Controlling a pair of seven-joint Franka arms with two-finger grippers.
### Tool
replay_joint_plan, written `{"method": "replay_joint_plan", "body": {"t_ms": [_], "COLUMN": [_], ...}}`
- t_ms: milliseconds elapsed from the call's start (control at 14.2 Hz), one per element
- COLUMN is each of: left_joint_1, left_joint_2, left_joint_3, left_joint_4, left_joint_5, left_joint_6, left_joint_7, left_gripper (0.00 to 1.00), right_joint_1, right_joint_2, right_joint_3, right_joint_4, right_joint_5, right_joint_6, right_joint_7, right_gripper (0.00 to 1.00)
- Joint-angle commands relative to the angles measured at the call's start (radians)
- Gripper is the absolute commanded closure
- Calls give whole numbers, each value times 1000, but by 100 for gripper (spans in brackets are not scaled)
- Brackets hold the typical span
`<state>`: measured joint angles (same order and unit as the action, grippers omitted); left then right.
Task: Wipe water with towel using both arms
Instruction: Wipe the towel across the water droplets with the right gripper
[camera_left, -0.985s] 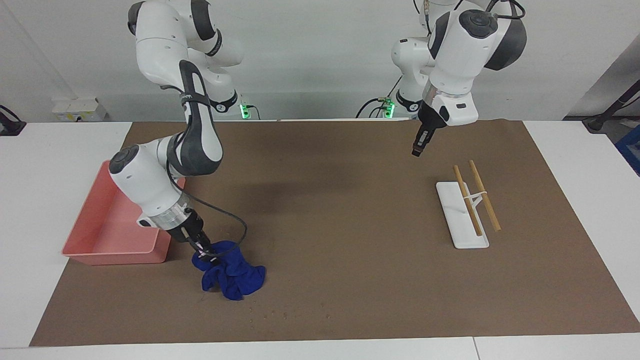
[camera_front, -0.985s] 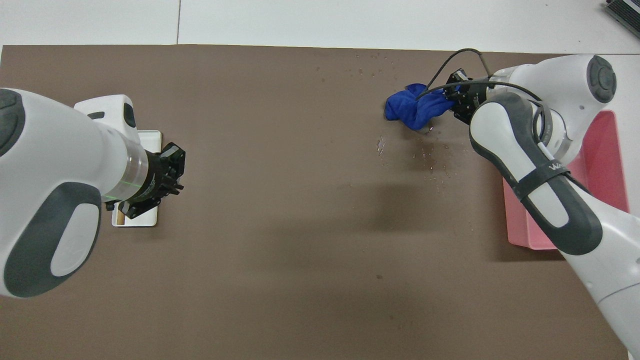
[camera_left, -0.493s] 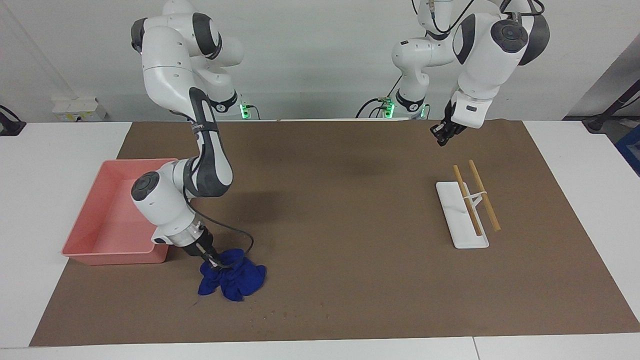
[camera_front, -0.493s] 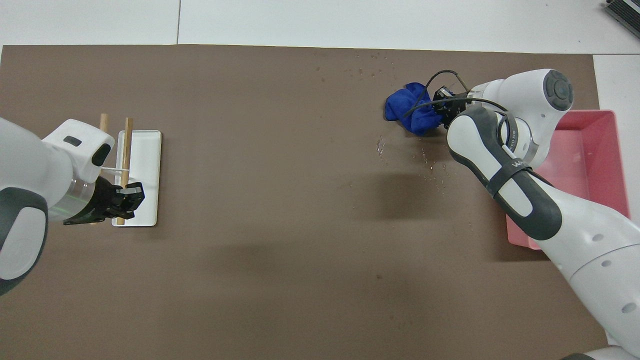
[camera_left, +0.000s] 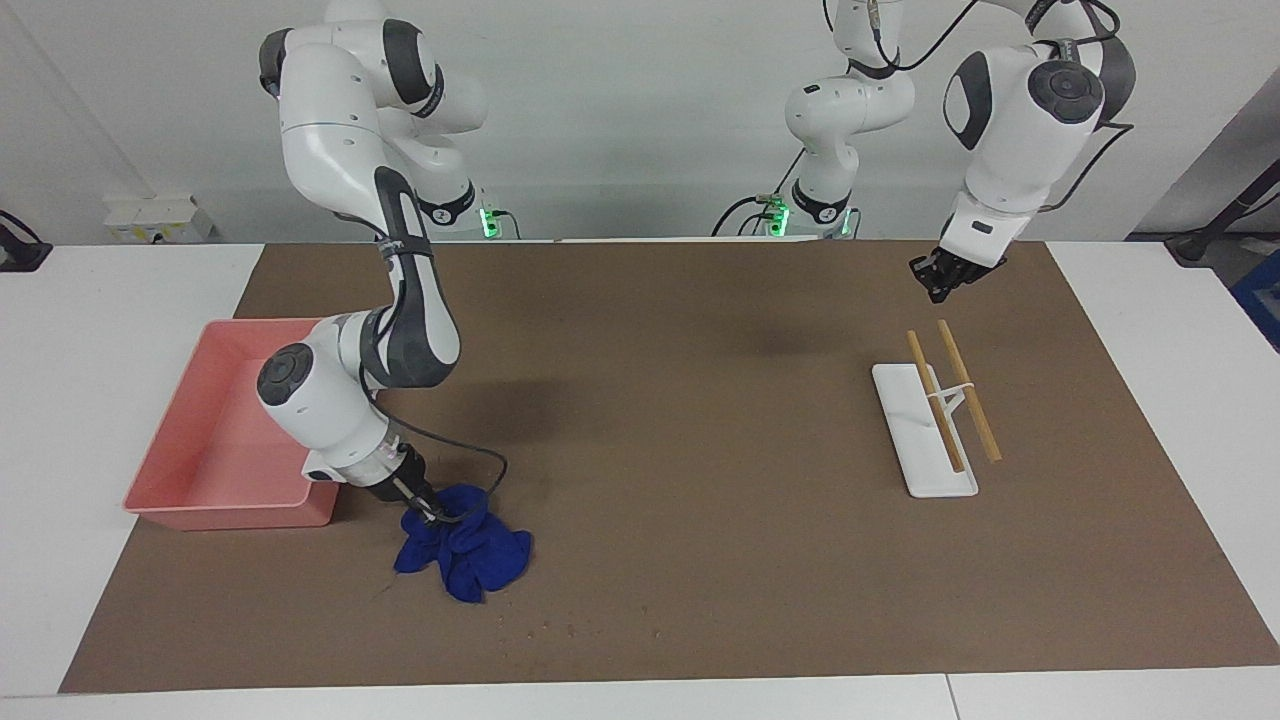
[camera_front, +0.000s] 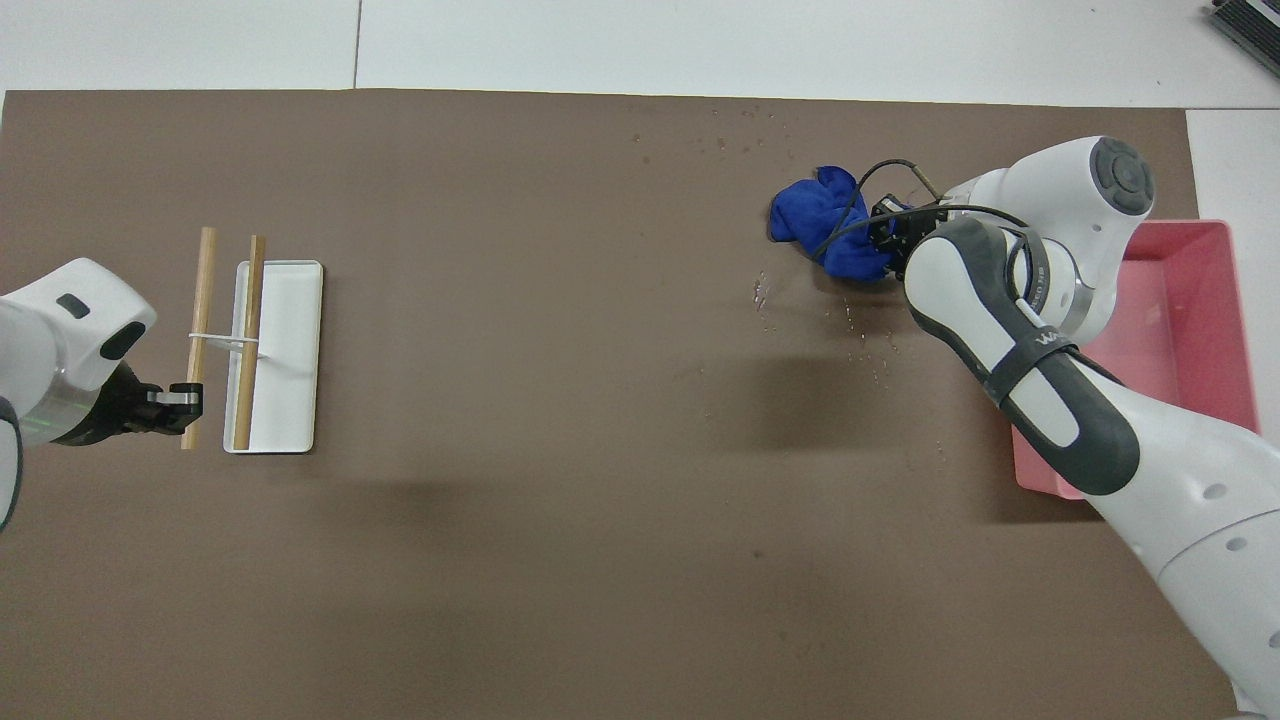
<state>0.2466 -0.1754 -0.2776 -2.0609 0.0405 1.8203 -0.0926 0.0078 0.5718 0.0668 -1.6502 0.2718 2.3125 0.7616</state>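
Facing view: left gripper moves over the mat, by the stick rack; open or not, I cannot tell. Farther out, right gripper is clamped on the blue towel, which lies bunched on the mat just beside the pink tray. Water speckles the mat around it. The danger: a wadded towel sweeps narrowly and may skip specks, or slip free.
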Motion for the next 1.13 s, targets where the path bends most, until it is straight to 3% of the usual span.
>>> {"method": "replay_joint_plan", "body": {"t_ms": [0,141,422,1056], "left_joint_1": [39,40,20,7], "left_joint_2": [-39,-39,-29,-36], "left_joint_3": [-8,-9,-12,-12], "left_joint_4": [-74,-126,-121,290], "left_joint_5": [15,13,-2,-66], "left_joint_6": [78,163,149,-399], "left_joint_7": [59,44,63,50], "left_gripper": [100,100,100,96], "right_joint_1": [-14,-23,-49,-109], "right_joint_2": [-84,-133,-239,-389], "right_joint_3": [-5,-5,-10,-8], "right_joint_4": [-195,-252,-384,-520], "right_joint_5": [-75,-85,-138,-148], "right_joint_6": [-30,-82,-111,-296], "right_joint_7": [2,5,10,13], "right_gripper": [100,100,100,100]}}
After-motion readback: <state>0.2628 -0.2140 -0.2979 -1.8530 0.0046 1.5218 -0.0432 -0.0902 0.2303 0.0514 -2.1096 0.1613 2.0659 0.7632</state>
